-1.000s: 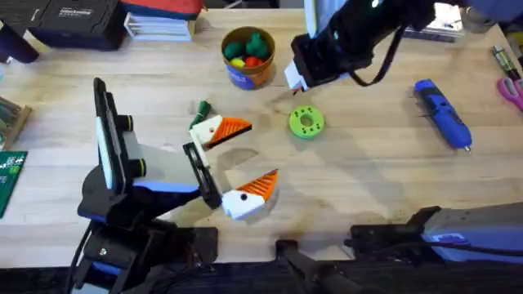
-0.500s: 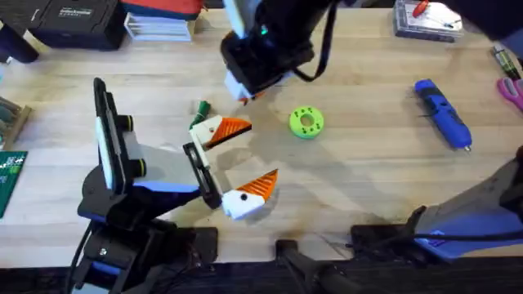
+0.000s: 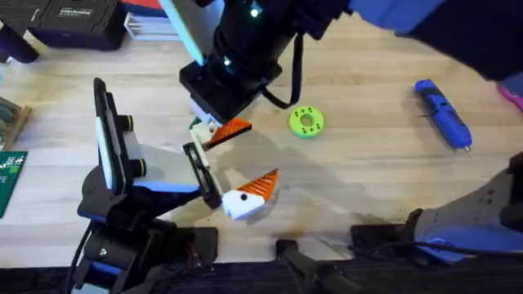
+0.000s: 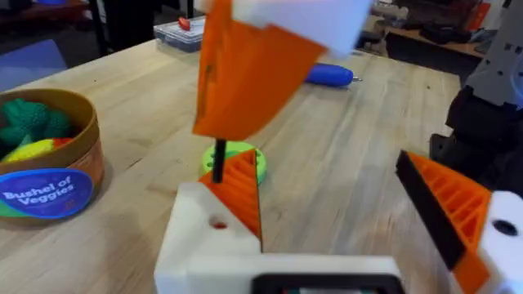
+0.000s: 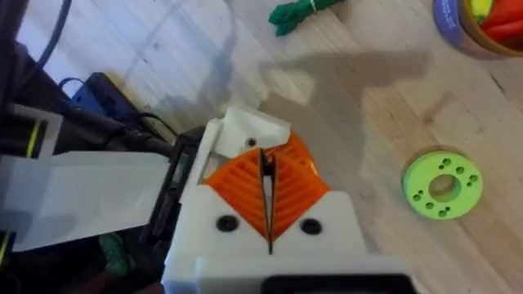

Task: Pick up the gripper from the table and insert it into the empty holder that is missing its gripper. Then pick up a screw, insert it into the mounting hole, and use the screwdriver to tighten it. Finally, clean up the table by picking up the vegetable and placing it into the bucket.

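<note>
Orange ribbed pads of the right gripper are pressed together on a thin black screw, which hangs upright from them. The right arm reaches across the middle of the counter. The screw tip stands directly over the gripper piece, close to the small hole in its white block; contact cannot be confirmed.

The gripper piece sits at the end of the black holder on the left arm, orange tip pointing away from the arm. The left gripper stands with its two fingers well apart and nothing between them.

The vegetable lies on the counter just beside the gripper piece, on its far side. The bucket stands upright farther back, with toy pieces inside. A lime-green disc lies flat near the gripper piece. The screwdriver lies on its side well apart, toward the right of the counter.
</note>
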Robot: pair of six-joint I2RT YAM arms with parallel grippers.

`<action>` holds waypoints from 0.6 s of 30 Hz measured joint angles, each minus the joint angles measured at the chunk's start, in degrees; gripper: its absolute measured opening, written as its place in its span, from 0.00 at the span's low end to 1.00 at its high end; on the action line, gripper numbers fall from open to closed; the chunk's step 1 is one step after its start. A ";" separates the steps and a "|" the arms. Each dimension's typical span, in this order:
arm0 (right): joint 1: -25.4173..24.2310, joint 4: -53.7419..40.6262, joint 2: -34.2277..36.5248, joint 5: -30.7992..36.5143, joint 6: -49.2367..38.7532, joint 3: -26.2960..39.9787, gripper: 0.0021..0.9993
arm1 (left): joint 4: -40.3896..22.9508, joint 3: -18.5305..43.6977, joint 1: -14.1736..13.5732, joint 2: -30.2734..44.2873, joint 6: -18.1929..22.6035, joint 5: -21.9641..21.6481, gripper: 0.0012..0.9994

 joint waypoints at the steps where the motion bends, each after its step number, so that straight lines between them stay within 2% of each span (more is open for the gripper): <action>1: 0.42 -0.04 0.00 0.15 -0.18 0.00 0.01 | 0.00 0.00 0.00 0.01 0.01 0.00 0.99; 7: 2.52 -0.60 0.45 1.35 -0.79 0.13 0.01 | 0.00 0.00 0.00 0.01 0.00 -0.01 0.99; 18: 2.78 -0.65 2.25 2.78 -0.97 0.28 0.01 | -0.05 0.00 0.00 0.02 -0.20 0.00 0.99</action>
